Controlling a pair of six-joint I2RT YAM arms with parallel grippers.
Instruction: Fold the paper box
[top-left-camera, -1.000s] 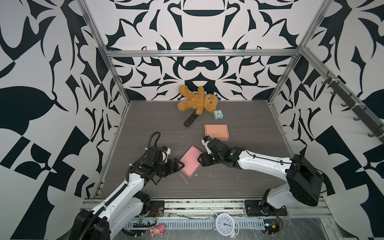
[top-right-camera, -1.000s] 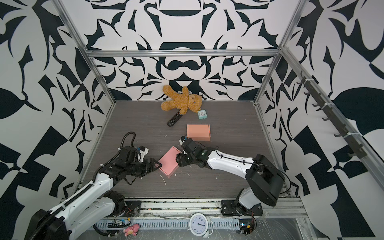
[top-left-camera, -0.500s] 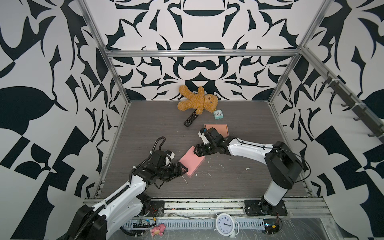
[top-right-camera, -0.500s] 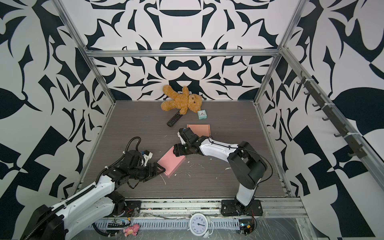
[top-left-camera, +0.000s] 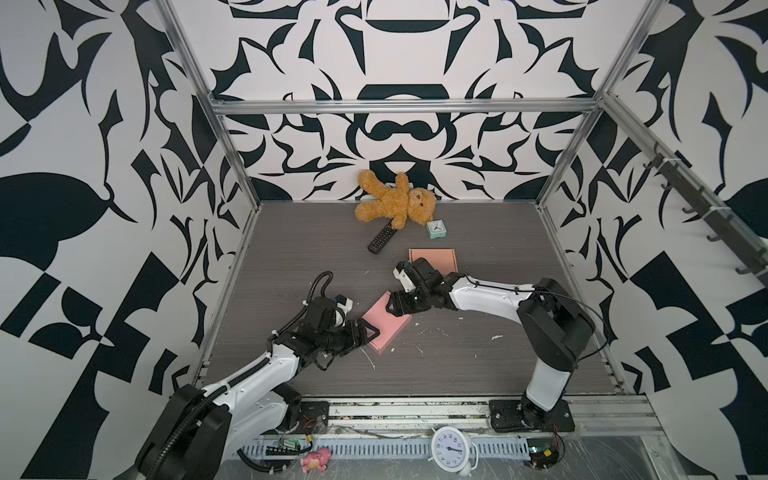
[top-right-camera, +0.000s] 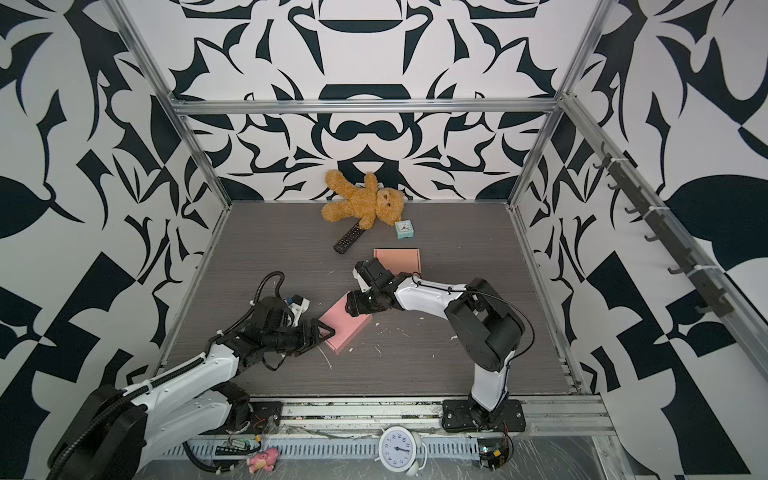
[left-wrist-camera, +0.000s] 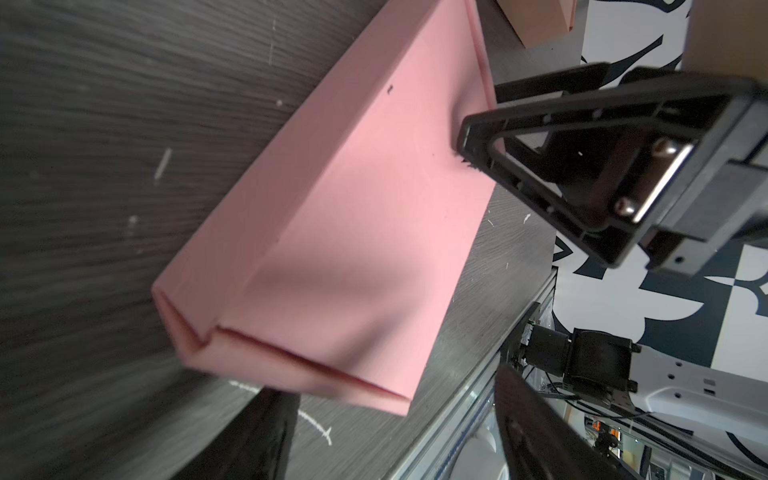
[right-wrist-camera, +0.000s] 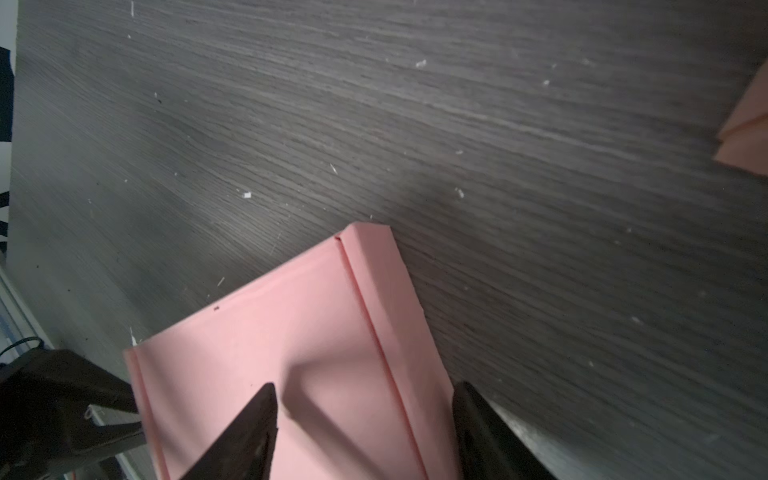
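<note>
Pink paper box lying askew mid-table, a claw at each end

The box rests on the dark wood-grain table between the two arms. The left gripper sits at its near left edge with its jaws spread; in the left wrist view its dark fingers stand either side of the box's layered end, with no clamp to be seen. The right gripper sits at the far corner, its jaws also apart; one fingertip touches the top face close to the far edge; in the right wrist view one finger hangs over the top face and the other lies beyond the folded side strip. A salmon box lies flat just behind the right gripper. A teddy bear, a remote and a small teal clock sit by the back wall.
</note>
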